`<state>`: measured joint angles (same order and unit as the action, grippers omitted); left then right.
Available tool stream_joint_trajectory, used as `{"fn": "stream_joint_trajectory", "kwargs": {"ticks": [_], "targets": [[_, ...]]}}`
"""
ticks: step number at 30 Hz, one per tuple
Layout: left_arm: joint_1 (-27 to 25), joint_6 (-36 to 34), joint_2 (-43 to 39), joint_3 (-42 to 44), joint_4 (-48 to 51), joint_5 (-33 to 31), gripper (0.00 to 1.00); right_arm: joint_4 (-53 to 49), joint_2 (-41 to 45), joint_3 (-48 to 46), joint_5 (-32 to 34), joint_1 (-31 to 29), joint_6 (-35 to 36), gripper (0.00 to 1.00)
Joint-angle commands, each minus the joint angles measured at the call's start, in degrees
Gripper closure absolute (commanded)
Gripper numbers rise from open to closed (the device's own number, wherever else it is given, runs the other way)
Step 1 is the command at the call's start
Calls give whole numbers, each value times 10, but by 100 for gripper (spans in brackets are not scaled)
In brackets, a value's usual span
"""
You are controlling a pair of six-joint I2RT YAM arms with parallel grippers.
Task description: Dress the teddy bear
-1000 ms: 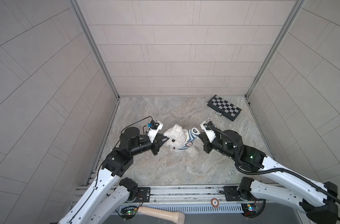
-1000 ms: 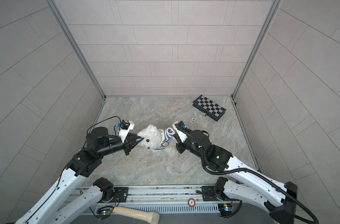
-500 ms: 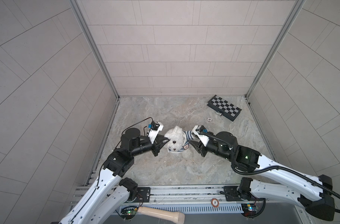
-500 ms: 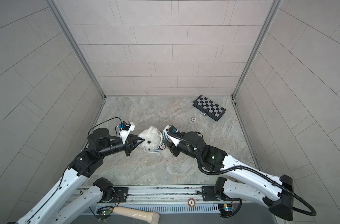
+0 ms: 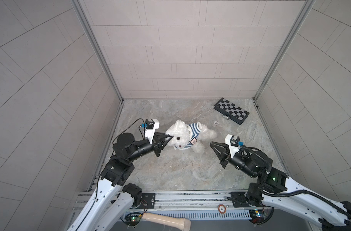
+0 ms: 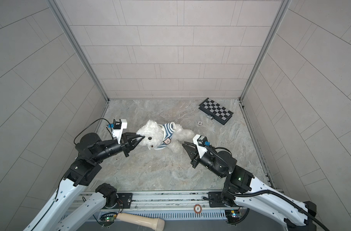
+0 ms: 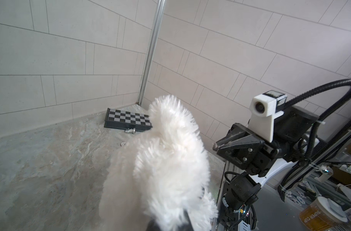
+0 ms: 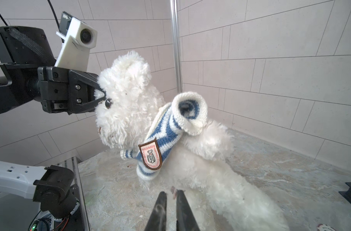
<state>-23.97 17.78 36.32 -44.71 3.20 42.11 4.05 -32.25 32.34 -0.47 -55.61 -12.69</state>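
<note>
The left claw [image 5: 169, 137] is seen clenched on the bear [image 5: 180, 136]: in the right wrist view its tips [image 8: 102, 94] are pressed into the fur at the side of the head, beside one eye. The bear [image 8: 130, 96] is thereby held propped up and leaning, its head at those tips and its legs stretched away from them onto the table [image 5: 170, 170]. A striped shirt [image 5: 193, 132] is found bunched around the neck and upper chest, with one sleeve standing open and empty, and a badge [image 8: 150, 154] is turned toward the right claw [image 5: 211, 143]. That claw is shown nearly closed, only a thin slit being left between its fingers [image 8: 162, 200], and nothing is gripped. A leg of the bear lies just ahead of its tips; in both top views a small gap is seen between them. A chessboard [image 5: 231, 111] is placed well beyond the right claw.
</note>
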Motion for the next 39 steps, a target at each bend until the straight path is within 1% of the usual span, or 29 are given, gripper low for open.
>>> {"fn": "stream_joint_trajectory", "kwargs": {"ticks": [1, 2, 7, 8, 9, 11, 15, 16, 18, 25, 28, 30, 32, 35, 36, 39], "targets": [[3, 59, -8, -33, -104, 26, 100, 67, -35, 6, -28, -2, -30, 86], [3, 72, -9, -35, -116, 26, 100, 79, -51, 10, -34, -2, -36, 85], [3, 100, -14, -46, -145, 26, 100, 153, -107, 27, -83, 2, -67, 67], [3, 101, -14, -48, -145, 27, 100, 166, -111, 28, -89, 4, -73, 64], [3, 102, -15, -47, -147, 29, 100, 173, -115, 28, -93, 6, -79, 63], [3, 105, -18, -44, -153, 33, 100, 187, -119, 28, -95, 8, -89, 64], [3, 118, -21, -33, -173, 40, 100, 213, -133, 28, -107, 12, -96, 70], [2, 118, -22, -32, -173, 40, 100, 221, -136, 44, -109, 12, -99, 71], [3, 119, -24, -30, -172, 41, 100, 242, -142, 44, -118, 14, -108, 72], [3, 119, -27, -27, -172, 45, 100, 299, -160, 46, -162, 18, -135, 72], [3, 119, -28, -27, -172, 45, 100, 313, -164, 46, -189, 17, -143, 66], [3, 119, -28, -27, -173, 46, 100, 319, -164, 46, -194, 18, -145, 64], [3, 121, -27, -25, -174, 48, 100, 314, -163, 49, -188, 20, -141, 64], [3, 122, -29, -22, -175, 49, 100, 320, -166, 52, -186, 24, -140, 70], [3, 122, -29, -21, -174, 50, 100, 327, -168, 52, -187, 25, -142, 70], [3, 119, -32, -20, -170, 52, 100, 342, -172, 51, -192, 29, -151, 67]]}}
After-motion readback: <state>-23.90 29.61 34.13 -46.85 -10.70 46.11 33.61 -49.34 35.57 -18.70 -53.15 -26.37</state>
